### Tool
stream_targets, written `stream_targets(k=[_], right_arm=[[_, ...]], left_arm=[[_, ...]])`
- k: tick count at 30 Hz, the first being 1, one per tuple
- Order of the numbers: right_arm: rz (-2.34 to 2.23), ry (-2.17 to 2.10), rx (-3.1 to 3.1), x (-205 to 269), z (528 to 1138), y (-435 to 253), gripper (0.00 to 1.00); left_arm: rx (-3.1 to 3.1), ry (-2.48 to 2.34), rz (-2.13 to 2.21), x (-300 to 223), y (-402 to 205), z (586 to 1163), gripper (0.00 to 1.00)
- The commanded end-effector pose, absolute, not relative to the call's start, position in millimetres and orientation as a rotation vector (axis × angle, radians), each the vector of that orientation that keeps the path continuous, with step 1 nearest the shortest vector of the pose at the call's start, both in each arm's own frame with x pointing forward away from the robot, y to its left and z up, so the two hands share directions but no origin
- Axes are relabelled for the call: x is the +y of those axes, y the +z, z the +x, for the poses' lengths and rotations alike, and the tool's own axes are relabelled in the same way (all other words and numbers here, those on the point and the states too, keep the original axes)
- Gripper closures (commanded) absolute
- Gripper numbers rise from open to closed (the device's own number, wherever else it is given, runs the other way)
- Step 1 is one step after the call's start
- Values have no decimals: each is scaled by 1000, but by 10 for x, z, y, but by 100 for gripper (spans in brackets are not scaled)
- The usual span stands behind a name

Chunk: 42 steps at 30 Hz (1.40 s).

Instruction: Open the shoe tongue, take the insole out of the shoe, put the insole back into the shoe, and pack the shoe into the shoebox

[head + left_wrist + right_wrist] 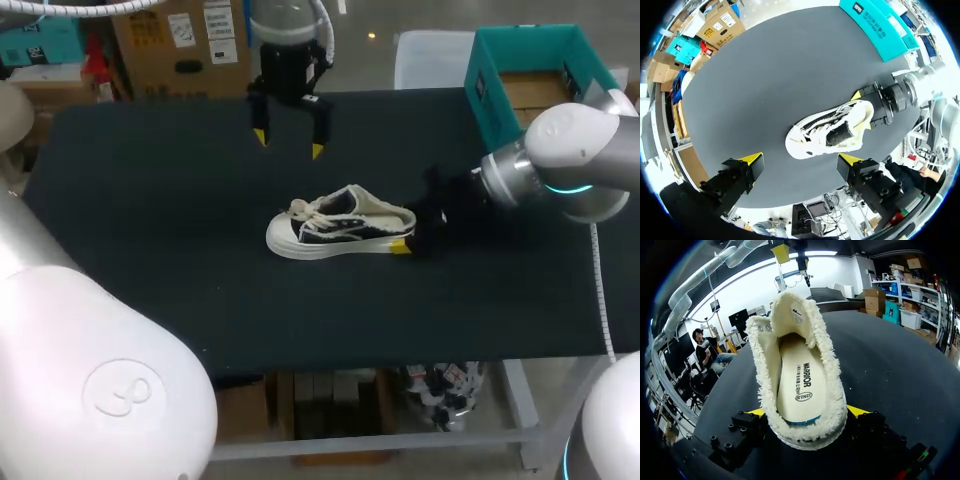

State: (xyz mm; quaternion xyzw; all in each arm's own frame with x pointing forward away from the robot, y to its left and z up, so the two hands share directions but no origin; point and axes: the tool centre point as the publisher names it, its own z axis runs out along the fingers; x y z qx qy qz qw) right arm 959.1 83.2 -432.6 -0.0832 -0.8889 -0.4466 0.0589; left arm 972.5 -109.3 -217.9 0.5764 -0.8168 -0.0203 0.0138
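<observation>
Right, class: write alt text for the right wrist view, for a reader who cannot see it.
A shoe with a frayed cream collar fills the view, seen from behind, its heel held between the fingers of the right gripper and its toe pointing away. Its cream insole lies flat inside, and the black table stretches beyond.

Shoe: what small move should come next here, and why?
Probably lower the left gripper toward the shoe's tongue to open it. The right gripper has its fingers on both sides of the heel, steadying it; the insole lies flat inside; the left gripper hangs open above the table, beyond the shoe.
</observation>
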Motion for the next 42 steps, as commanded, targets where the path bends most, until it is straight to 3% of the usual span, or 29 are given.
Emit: stream_targets(k=[1, 9, 32, 36, 42], right_arm=[[-246, -1355, -2683, 878, 9568, -4470, 100], [-246, -1355, -2683, 878, 9568, -4470, 100], [-246, -1355, -2683, 878, 9568, -4470, 100], [-246, -1355, -2683, 878, 9568, -4470, 100], [-246, -1355, -2683, 878, 9568, -4470, 100]], left_arm=[[-2447, -81, 2032, -1310, -2233, 9761, 0], [-2402, -41, 2243, -1580, -2292, 9712, 0], [-2318, -35, 2257, -1792, -2689, 9582, 0], [-2292, -53, 2245, -1846, -2708, 9600, 4], [-2277, -109, 2268, -1912, -2763, 9618, 23]])
